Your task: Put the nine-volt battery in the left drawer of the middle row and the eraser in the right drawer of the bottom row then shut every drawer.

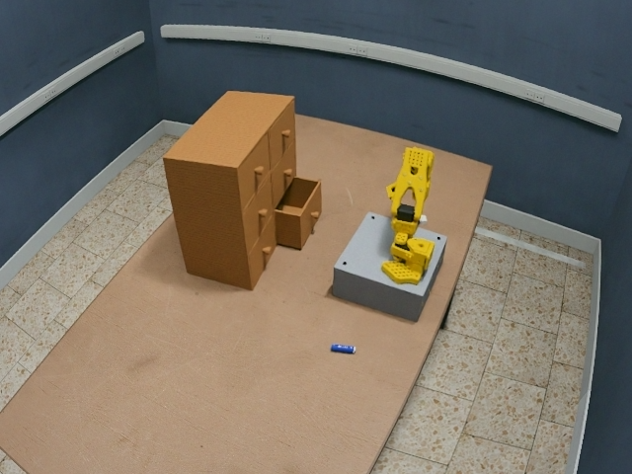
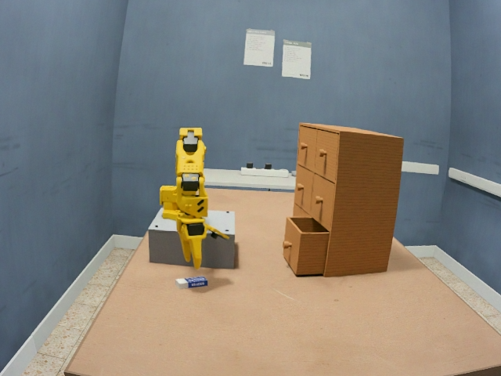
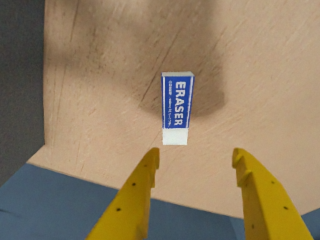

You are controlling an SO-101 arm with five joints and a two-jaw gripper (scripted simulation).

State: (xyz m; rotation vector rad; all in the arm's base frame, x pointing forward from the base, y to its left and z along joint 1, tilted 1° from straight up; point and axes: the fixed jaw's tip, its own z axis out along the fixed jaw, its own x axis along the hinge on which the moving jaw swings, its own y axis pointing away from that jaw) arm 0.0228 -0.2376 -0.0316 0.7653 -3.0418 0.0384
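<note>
The yellow gripper (image 2: 196,258) is hanging just above the eraser (image 2: 192,282), its jaws spread partway and pinching nothing. The eraser is lying flat on the table (image 2: 282,323), and the chest (image 2: 364,202) is standing with its bottom right drawer (image 2: 305,252) pulled out.

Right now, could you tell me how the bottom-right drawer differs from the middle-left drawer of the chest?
The bottom-right drawer is pulled out, its open box showing nothing inside; the middle-left drawer sits flush and shut. The bottom-right drawer rests at table level, the middle-left one row higher, on the opposite side. Both are brown with a peg knob.
</note>
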